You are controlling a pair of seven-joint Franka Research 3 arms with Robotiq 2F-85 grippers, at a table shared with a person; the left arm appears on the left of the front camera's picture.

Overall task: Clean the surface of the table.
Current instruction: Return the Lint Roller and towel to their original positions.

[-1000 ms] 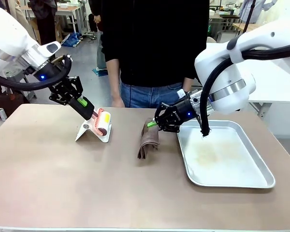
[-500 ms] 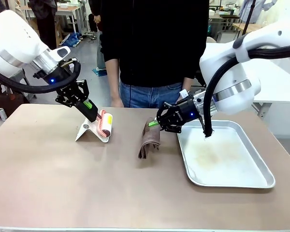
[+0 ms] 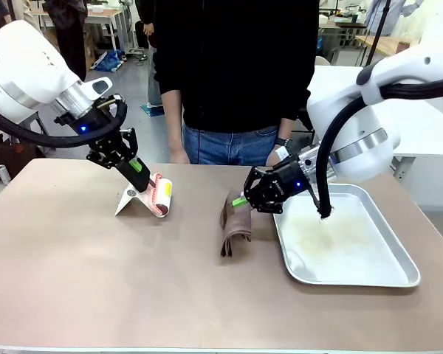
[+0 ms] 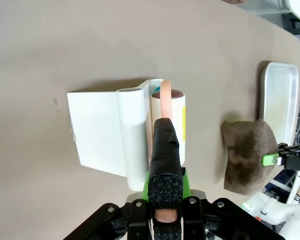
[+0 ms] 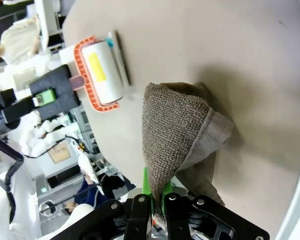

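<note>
The folded brown terry cloth (image 3: 235,221), pinched by the right gripper (image 3: 240,200), should be pressed flat against the matte taupe table (image 3: 96,273) before wiping; the left gripper (image 3: 144,177) is clamped on the lint roller's salmon handle (image 4: 166,99).

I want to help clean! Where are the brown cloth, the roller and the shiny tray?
brown cloth (image 3: 235,221), front view, folded middle.
roller (image 5: 104,74), right wrist view, white drum.
shiny tray (image 3: 354,247), front view, bare floor.
</note>
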